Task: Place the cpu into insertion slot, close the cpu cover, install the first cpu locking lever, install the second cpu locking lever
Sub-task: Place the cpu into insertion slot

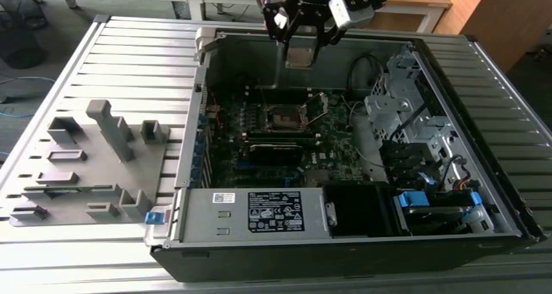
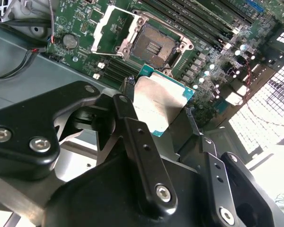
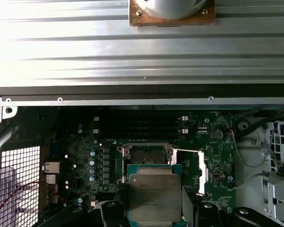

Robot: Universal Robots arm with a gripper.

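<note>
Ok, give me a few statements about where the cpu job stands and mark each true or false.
1. The gripper is shut on the cpu. True.
2. The cpu already sits in the insertion slot. False: it is held in the air above the board, and the slot's dark centre is bare.
3. The cpu cover is closed over the slot. False: it is swung open and stands beside the slot.
4. The computer case lies open on a ribbed metal table. True.
</note>
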